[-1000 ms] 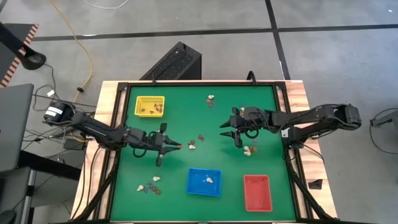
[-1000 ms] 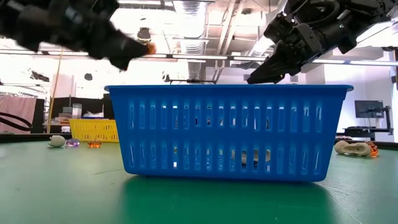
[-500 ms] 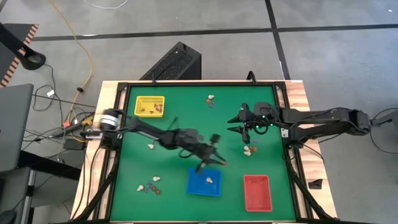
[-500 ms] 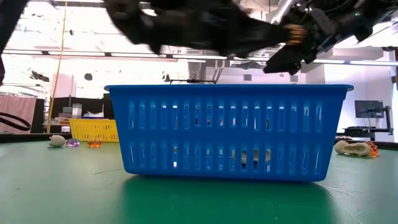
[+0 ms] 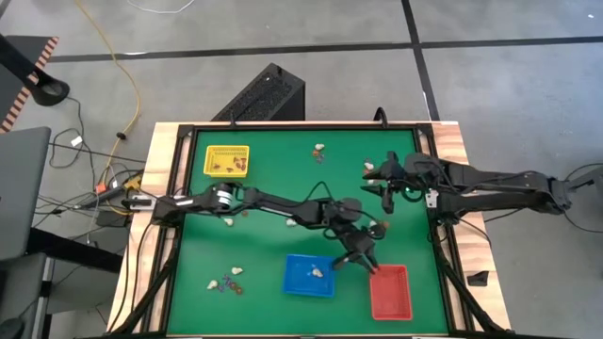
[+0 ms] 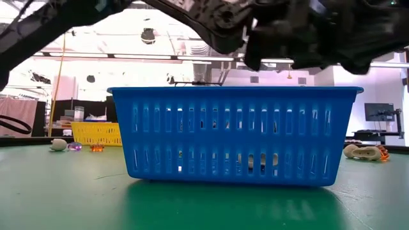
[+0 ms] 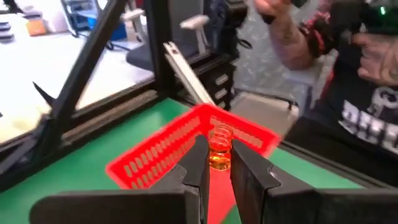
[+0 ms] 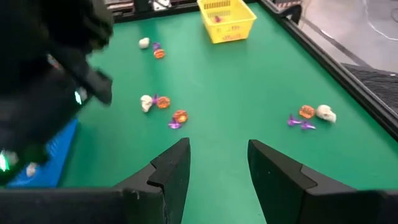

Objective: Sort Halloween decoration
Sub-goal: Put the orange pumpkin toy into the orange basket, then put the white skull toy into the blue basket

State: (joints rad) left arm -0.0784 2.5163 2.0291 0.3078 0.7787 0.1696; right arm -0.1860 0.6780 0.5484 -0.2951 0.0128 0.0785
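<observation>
One small translucent orange trinket [image 7: 219, 152] is pinched between the fingertips of the left gripper [image 5: 363, 258], which reaches across the green table [image 5: 273, 179] to just above the red slotted plastic tray [image 5: 389, 290] at about five o'clock. The right gripper [image 5: 386, 191] hovers at three o'clock with fingers spread and nothing between them. More tiny cream, purple and orange trinkets [image 8: 163, 109] lie scattered on the felt ahead of it, well apart from its tips.

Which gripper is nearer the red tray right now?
Left. The left gripper, shut on an orange trinket, is stretched across the table to just beside the red tray. The right gripper hangs open farther back, above bare mat near the table's right edge.
</observation>
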